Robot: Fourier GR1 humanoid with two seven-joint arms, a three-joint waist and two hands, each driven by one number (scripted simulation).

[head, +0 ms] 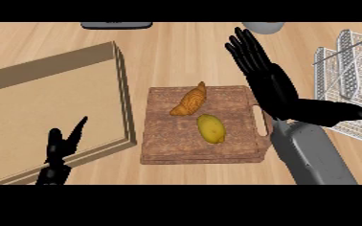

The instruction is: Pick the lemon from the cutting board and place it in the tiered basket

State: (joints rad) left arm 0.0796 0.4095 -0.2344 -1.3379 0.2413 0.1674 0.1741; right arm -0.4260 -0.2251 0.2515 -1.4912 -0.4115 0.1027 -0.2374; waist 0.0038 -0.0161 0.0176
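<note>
lemon (211,129) mid-board — right hand (265,79) open above edge

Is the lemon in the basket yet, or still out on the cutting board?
Out. The lemon lies on the cutting board beside a croissant; the right hand hovers open, holding nothing.

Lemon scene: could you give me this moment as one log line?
lemon: on cutting board, beside croissant | right hand: open, above board's right edge | left hand: open, resting | tiered basket: right
</note>
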